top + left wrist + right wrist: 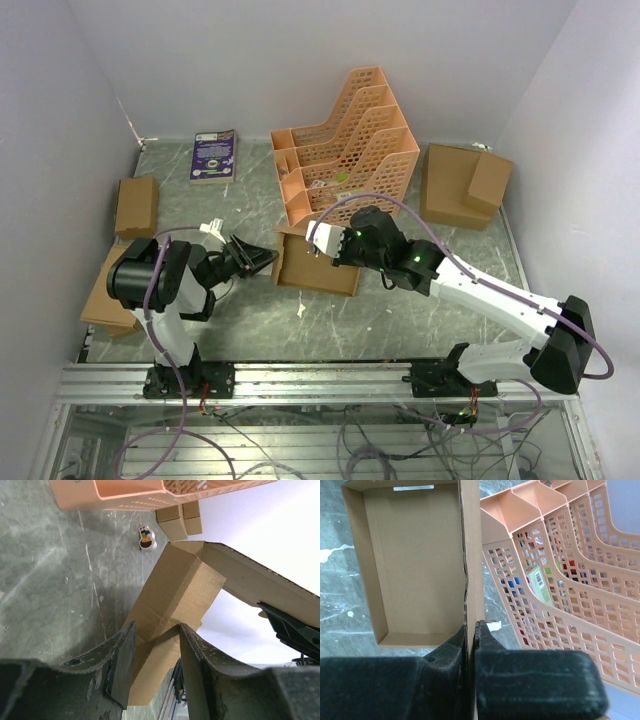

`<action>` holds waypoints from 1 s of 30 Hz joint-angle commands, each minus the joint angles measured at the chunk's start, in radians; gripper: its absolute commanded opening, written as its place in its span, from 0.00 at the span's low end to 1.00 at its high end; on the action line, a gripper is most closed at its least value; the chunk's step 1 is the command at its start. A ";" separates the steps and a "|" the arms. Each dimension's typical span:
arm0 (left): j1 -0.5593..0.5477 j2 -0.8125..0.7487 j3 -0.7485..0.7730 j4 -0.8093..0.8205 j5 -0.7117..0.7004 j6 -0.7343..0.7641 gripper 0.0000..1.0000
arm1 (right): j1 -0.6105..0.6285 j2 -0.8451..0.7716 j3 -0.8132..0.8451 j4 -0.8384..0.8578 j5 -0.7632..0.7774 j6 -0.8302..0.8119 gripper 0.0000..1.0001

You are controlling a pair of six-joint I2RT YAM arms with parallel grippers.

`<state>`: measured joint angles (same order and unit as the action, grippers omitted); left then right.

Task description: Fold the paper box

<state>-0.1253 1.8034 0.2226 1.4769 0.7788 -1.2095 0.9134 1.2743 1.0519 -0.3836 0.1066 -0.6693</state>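
Paper box (pixel 318 265) is held up off the counter (pixel 250 320) between my two end effectors, a shallow brown tray with its open side up. My right end effector (pixel 471 625) is clamped on one long upright wall, the fingers pressed together with only the thin cardboard edge between them. In the right wrist view, the tray's inside spreads out to the left of that grip and the orange lattice file rack (pixel 560 605) stands just to the right of it. My left end effector (pixel 156 630) is at the opposite side, its fingers partly apart and closed on a folded flap that fills the gap between them. That flap runs on ahead of my fingertips and bends into the raised wall.
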 commanded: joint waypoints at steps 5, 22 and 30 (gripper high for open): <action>-0.015 0.050 0.025 0.249 0.022 0.011 0.49 | 0.014 -0.026 -0.029 0.068 0.021 -0.005 0.00; -0.045 0.025 0.050 0.243 0.025 -0.007 0.49 | 0.040 0.005 -0.027 0.078 0.060 -0.016 0.00; -0.048 -0.016 0.054 0.129 0.007 0.044 0.52 | 0.096 -0.022 -0.073 0.106 0.112 -0.057 0.00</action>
<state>-0.1596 1.8271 0.2661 1.4765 0.7815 -1.2079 0.9737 1.2758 1.0176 -0.3424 0.1944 -0.7013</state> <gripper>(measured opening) 0.514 0.009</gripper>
